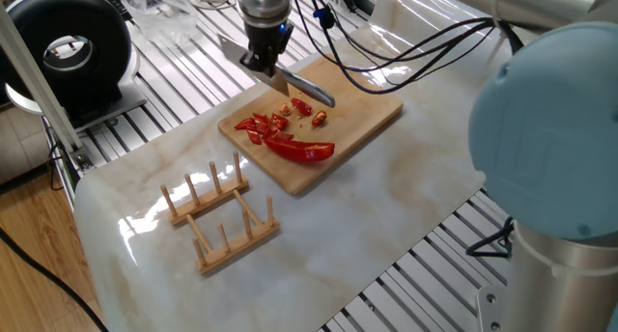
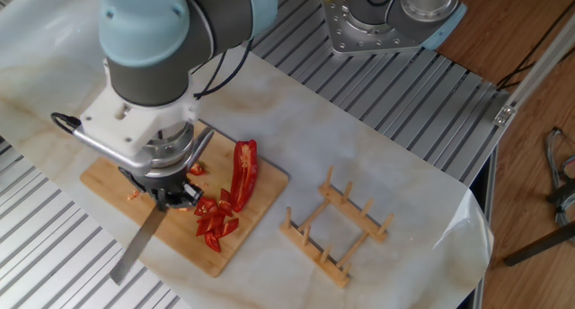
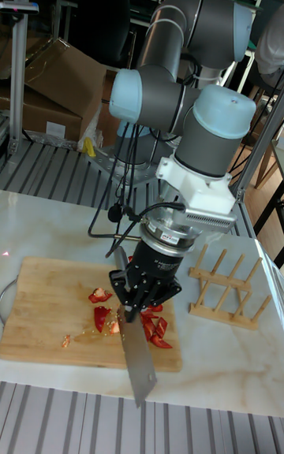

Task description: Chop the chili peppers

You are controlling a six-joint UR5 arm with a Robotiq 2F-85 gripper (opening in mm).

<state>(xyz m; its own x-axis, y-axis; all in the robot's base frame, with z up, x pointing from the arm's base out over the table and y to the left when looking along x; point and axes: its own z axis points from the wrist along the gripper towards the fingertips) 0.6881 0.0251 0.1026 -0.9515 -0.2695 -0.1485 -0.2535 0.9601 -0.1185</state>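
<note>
While gripper point(image 1: 263, 62) clasps knife point(image 1: 307, 89), chili peppers point(image 1: 290, 131) below

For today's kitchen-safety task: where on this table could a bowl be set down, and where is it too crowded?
Free: the marble between the cutting board and the wooden rack. Crowded: the board's middle, with chili peppers, knife and gripper.

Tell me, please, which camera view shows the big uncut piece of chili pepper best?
One fixed view shows the uncut chili piece whole and unobstructed on the cutting board. The other fixed view also shows it, beside the arm. In the tall fixed view the gripper hides it.
</note>
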